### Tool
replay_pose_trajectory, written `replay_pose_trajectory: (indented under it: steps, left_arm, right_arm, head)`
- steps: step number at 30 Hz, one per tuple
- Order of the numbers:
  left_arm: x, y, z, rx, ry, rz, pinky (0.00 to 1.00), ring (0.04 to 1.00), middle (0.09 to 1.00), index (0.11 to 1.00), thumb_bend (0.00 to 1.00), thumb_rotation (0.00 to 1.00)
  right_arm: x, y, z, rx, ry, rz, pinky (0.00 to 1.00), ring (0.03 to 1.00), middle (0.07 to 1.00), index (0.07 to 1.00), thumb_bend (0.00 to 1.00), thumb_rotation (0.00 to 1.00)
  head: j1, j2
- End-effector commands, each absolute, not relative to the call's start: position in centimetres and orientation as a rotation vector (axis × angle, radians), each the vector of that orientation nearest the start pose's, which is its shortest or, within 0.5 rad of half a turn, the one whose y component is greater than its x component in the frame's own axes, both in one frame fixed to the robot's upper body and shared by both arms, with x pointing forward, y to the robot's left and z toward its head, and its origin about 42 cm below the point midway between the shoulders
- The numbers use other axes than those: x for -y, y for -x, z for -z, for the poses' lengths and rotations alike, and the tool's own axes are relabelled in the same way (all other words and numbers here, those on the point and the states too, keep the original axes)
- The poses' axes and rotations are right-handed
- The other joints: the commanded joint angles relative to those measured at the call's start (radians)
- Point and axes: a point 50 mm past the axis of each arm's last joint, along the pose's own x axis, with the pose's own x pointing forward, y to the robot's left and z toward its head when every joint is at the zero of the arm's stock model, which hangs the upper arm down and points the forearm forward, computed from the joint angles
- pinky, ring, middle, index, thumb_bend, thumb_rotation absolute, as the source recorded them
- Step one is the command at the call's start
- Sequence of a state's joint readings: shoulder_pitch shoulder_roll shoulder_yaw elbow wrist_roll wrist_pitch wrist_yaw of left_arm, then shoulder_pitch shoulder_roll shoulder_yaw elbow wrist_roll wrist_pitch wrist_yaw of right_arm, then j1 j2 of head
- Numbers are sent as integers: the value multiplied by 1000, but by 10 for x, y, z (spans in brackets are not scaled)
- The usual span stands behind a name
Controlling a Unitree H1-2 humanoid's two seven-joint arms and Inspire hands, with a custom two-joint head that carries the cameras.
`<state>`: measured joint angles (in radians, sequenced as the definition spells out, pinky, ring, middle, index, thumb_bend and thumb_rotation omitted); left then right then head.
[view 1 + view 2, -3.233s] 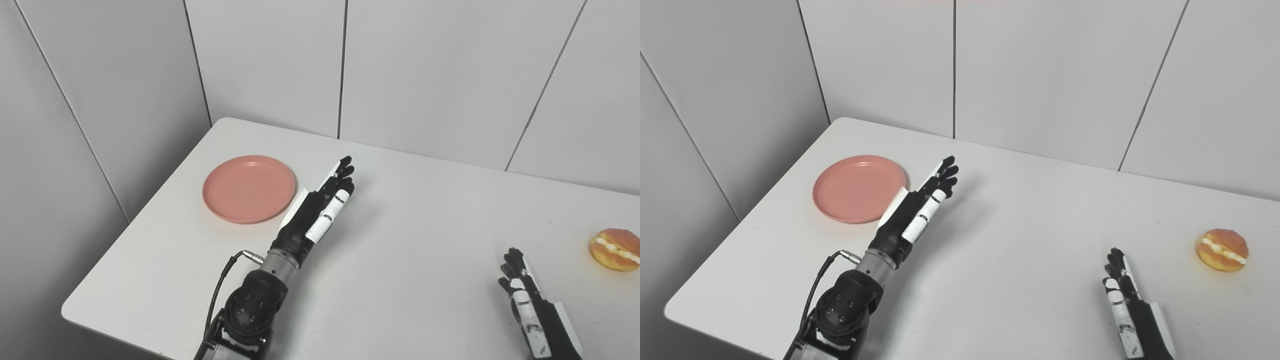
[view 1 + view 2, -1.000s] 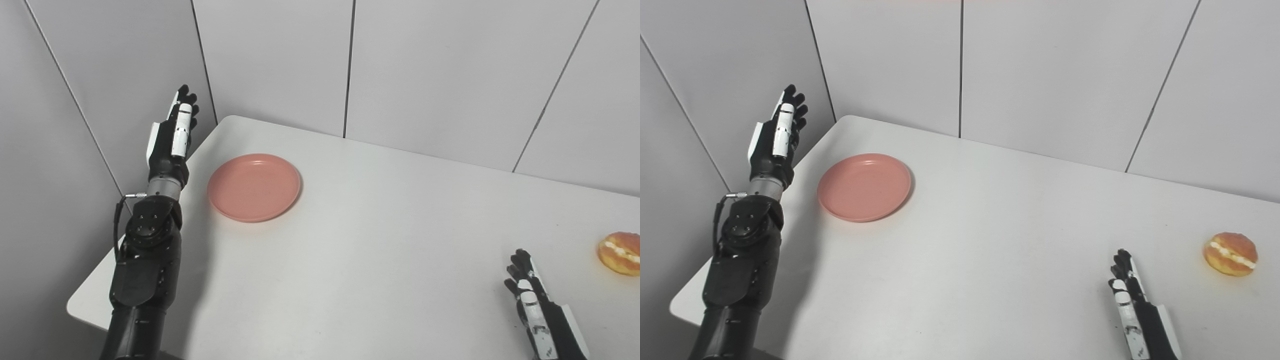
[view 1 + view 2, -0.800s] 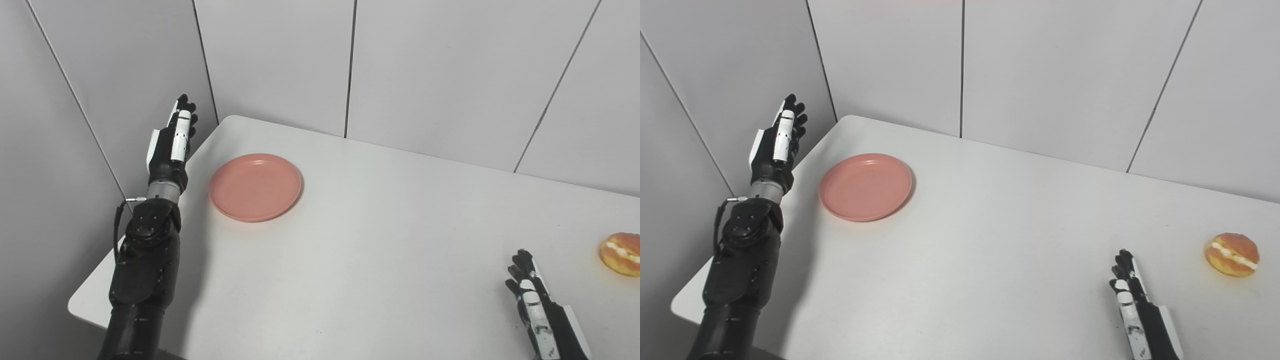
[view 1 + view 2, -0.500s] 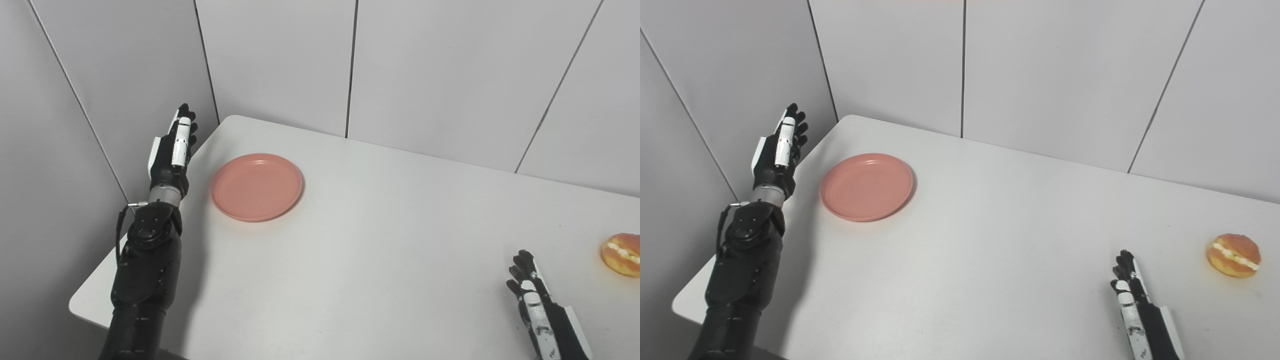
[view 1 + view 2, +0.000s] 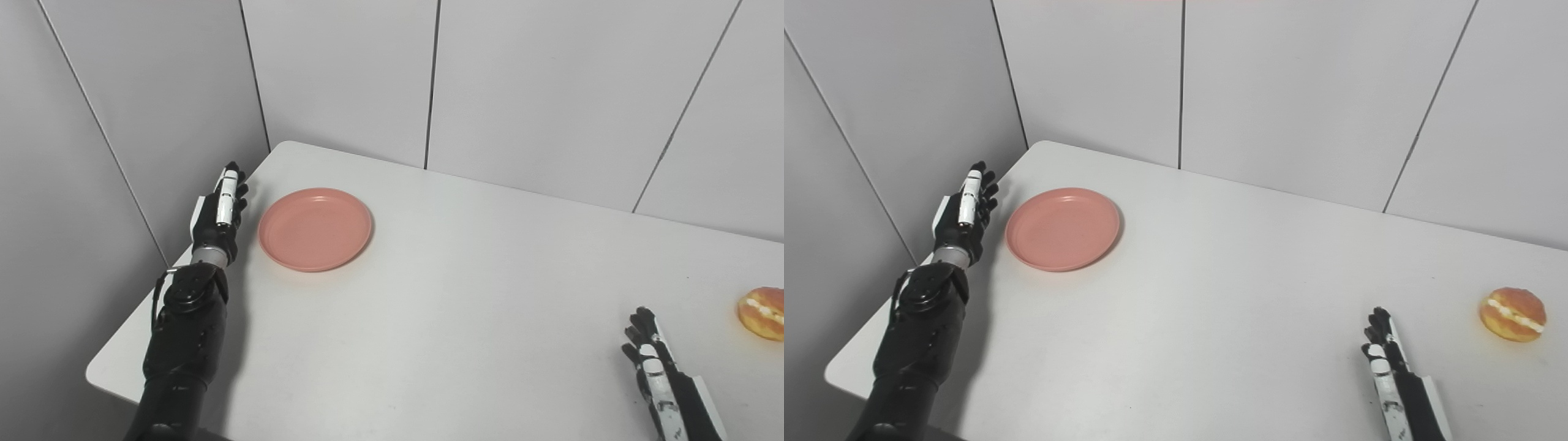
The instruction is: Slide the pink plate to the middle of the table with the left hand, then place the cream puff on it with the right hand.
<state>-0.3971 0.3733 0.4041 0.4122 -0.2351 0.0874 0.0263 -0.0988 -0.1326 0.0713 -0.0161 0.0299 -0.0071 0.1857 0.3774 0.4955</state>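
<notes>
Pink plate (image 5: 315, 228): set flat and empty toward the far left corner of the table (image 5: 465, 294), just beside the left hand on its inner side; not yet moved to the middle, so the slide is judged still to be done.
Left hand (image 5: 217, 213): held edge-on at the plate's outer rim, fingers straight and pressed together, nothing gripped; contact with the rim cannot be told. This stance is judged to serve as a flat pusher, so that the plate can be swept inward rather than lifted.
Left arm: brought up along the table's left edge, which keeps it outside the plate and leaves the push path toward the centre unblocked.
Cream puff (image 5: 1513, 314): left at the table's right side, beyond and to the outer side of the right hand, near it but apart.
Right hand (image 5: 1387, 367): kept low at the near edge, fingers extended and close together, empty; it is judged to be waiting until the plate is placed.
Table middle: no object is seen between the two hands.
</notes>
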Motion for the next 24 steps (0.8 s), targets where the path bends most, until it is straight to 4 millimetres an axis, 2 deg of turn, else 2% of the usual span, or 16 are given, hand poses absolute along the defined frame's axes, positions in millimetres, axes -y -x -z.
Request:
replay_pose_trajectory:
  steps: [1, 12, 20, 24]
  left_arm:
    - [-445, -402, -199, 140, 11, -424, 993, 968, 966, 952, 343, 1000]
    - [-445, -406, -180, 89, 39, -399, 989, 982, 984, 949, 343, 1000]
    - [-433, -408, -167, 57, 66, -365, 972, 954, 959, 948, 366, 1000]
    - [-426, -411, -160, 42, 77, -334, 990, 971, 967, 949, 379, 1000]
  right_arm:
    - [218, -314, -131, 89, 111, -276, 1000, 1000, 1000, 1000, 146, 1000]
    - [217, -314, -131, 83, 115, -272, 1000, 1000, 1000, 1000, 164, 1000]
    - [217, -315, -131, 87, 118, -272, 1000, 1000, 1000, 1000, 162, 1000]
    - [218, -314, -130, 89, 129, -270, 1000, 1000, 1000, 1000, 164, 1000]
  head:
    - [0, 1]
    - [-3, 4]
    - [-7, 9]
    - [-10, 10]
